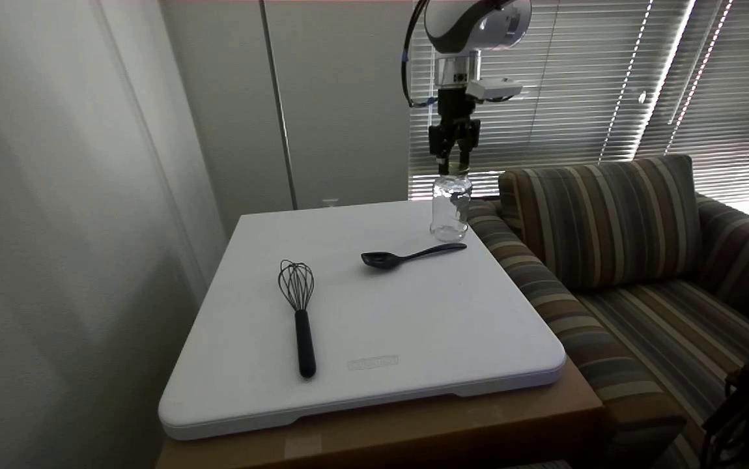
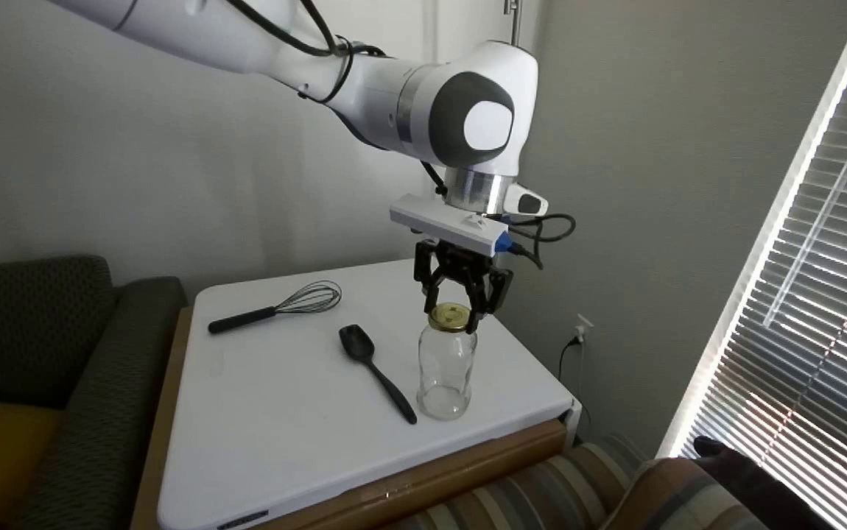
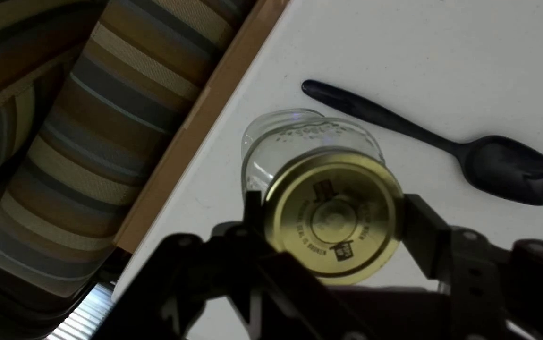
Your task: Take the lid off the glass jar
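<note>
The clear glass jar [image 1: 449, 212] stands upright near a corner of the white table; it also shows in an exterior view [image 2: 444, 368] and in the wrist view [image 3: 271, 151]. The pale gold lid [image 2: 450, 316] sits on top of the jar's mouth and fills the middle of the wrist view [image 3: 333, 219]. My gripper [image 2: 452, 321] points down over the jar, one finger on each side of the lid. In the wrist view both fingers [image 3: 330, 212] touch the lid's rim, so it looks shut on the lid. The near finger hides part of the rim.
A black spoon [image 2: 356, 342] lies on the white table [image 2: 283, 412] close beside the jar's base. A black whisk [image 1: 306, 342] lies farther off. A striped armchair [image 1: 602, 228] stands against the table's edge near the jar. Window blinds [image 1: 544, 117] hang behind it.
</note>
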`<action>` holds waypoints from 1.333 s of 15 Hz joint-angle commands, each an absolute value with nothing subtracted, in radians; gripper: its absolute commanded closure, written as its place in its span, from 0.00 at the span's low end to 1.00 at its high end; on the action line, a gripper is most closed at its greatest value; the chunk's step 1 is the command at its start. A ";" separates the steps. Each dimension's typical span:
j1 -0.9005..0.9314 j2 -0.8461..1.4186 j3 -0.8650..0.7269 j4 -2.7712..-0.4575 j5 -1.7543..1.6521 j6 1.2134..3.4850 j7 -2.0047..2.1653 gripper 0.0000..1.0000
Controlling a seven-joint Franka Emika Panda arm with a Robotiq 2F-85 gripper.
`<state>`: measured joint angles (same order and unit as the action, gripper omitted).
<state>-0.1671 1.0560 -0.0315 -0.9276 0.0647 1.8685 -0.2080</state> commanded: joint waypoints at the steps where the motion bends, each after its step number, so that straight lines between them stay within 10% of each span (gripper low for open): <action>1: -0.162 1.032 -0.043 -0.936 0.051 1.862 -0.204 0.53; 20: -0.169 1.037 0.005 -0.952 0.072 1.842 -0.229 0.53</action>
<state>-0.1639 1.0441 -0.0101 -0.9403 0.0599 1.8645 -0.2097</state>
